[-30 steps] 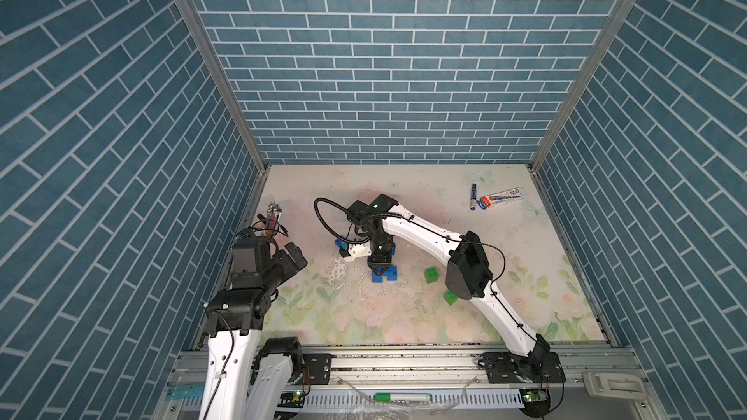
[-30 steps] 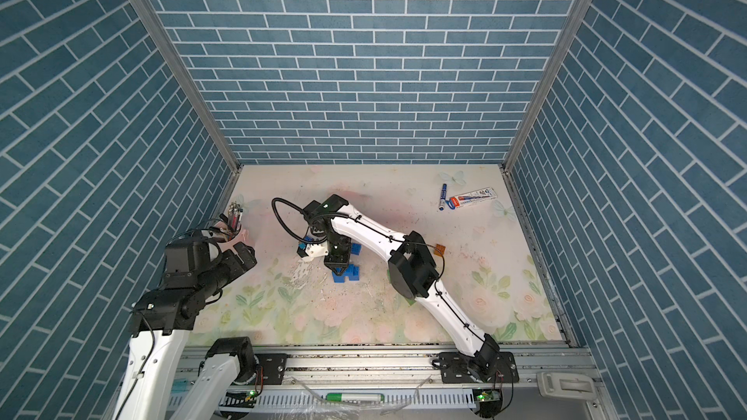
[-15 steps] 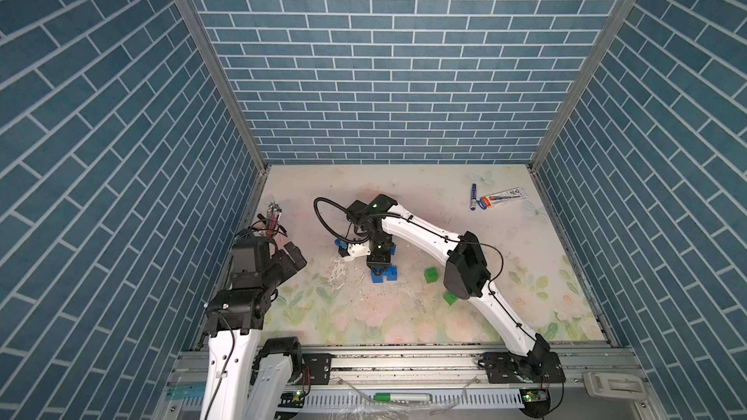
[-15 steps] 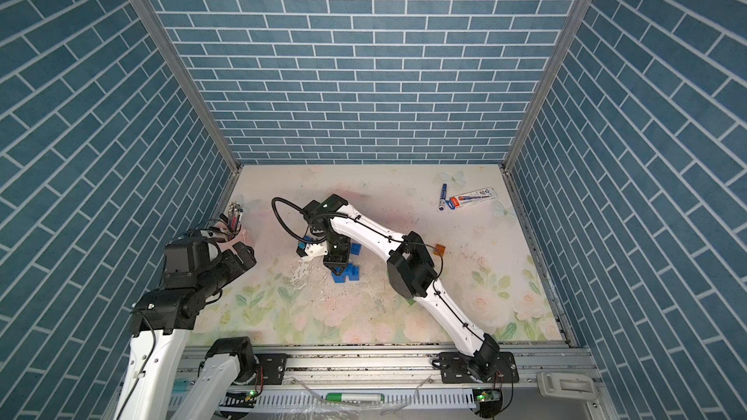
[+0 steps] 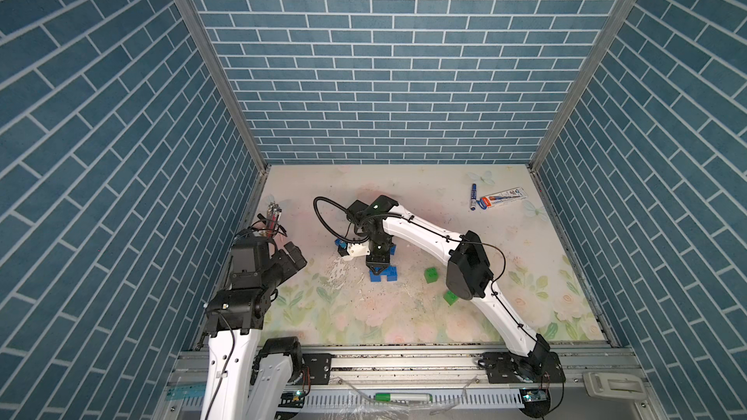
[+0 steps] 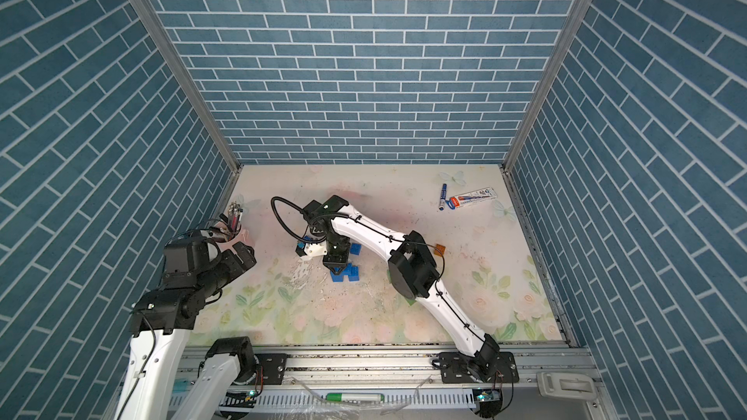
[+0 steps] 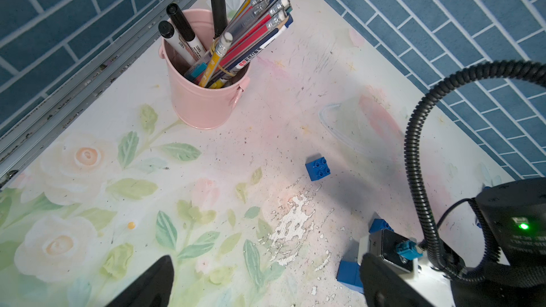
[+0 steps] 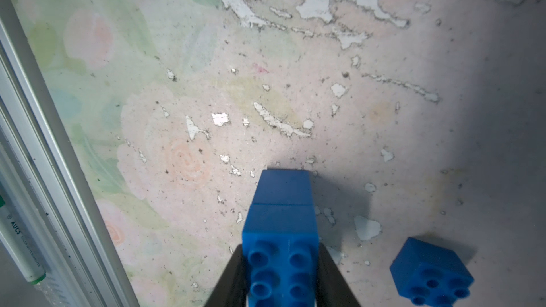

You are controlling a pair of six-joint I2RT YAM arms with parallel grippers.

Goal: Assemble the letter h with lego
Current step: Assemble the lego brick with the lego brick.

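Lego stack (image 8: 282, 220), blue and at least two layers tall, is shown pinched between the black fingers of the right gripper (image 8: 280, 248), studs upward, upright over the floral table (image 8: 295, 98). The long axis of its top brick appears to run across the table, from the robot's left to its right, though the fingers hide most of it. Just beside the lego stack, on the side toward the back wall, a loose blue brick (image 8: 431, 273) is seen, square and studs-up. This offset is judged to govern the next join, and the right arm is by far the nearer. Two green bricks (image 5: 431, 275) are placed farther right, near that arm's elbow. The left gripper (image 7: 266, 261) is spread wide and empty, well apart, near the pen cup (image 7: 204, 95).
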